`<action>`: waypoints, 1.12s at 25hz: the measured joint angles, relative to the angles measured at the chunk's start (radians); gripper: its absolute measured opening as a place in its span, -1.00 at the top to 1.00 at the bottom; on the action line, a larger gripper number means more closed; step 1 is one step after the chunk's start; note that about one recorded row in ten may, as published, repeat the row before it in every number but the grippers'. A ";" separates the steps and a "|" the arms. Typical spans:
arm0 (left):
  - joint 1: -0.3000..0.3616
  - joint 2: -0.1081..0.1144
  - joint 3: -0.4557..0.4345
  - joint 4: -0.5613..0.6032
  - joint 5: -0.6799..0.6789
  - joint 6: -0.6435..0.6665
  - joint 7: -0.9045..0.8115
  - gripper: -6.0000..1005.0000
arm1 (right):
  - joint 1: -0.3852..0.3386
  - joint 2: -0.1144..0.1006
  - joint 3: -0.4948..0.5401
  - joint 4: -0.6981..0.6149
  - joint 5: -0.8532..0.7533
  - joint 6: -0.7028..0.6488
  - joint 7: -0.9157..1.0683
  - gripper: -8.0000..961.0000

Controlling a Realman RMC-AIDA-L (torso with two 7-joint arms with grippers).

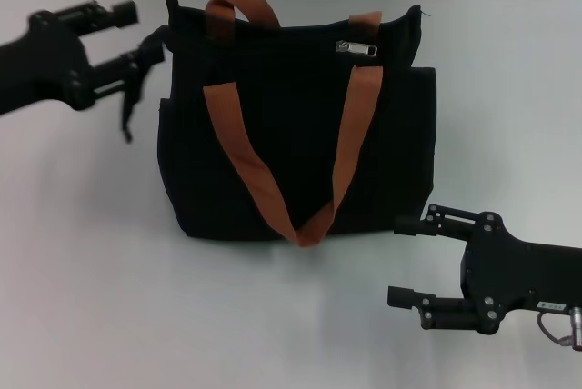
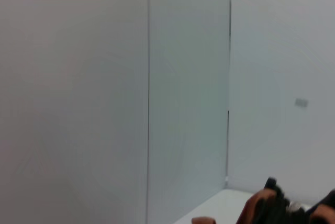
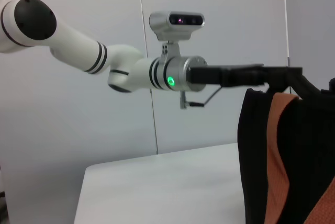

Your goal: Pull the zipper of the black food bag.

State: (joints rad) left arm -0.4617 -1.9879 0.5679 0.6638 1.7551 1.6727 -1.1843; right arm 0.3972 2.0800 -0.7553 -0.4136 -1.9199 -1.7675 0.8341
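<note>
The black food bag (image 1: 291, 134) stands upright in the middle of the table, one rust-orange handle (image 1: 238, 148) hanging down the front and the other at the top behind. The silver zipper pull (image 1: 357, 46) lies on the top edge, toward the bag's right end. My left gripper (image 1: 141, 33) is open at the bag's top left corner, with one finger touching or nearly touching the fabric. The right wrist view shows it (image 3: 272, 74) reaching to that corner of the bag (image 3: 256, 156). My right gripper (image 1: 402, 260) is open and empty, low on the table in front of the bag's right side.
The white table (image 1: 91, 271) spreads around the bag, with bare surface in front and to the left. A grey panelled wall (image 2: 104, 77) stands behind the table. The left wrist view shows mostly wall and a sliver of the bag (image 2: 272, 208).
</note>
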 joint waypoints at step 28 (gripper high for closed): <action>0.042 -0.038 0.229 -0.072 0.172 0.201 0.039 -0.64 | 0.026 -0.001 -0.033 0.027 -0.013 0.043 0.000 -0.61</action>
State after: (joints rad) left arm -0.4197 -2.0261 0.7967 0.5922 1.9266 1.8732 -1.1457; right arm 0.4228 2.0786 -0.7887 -0.3862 -1.9331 -1.7244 0.8345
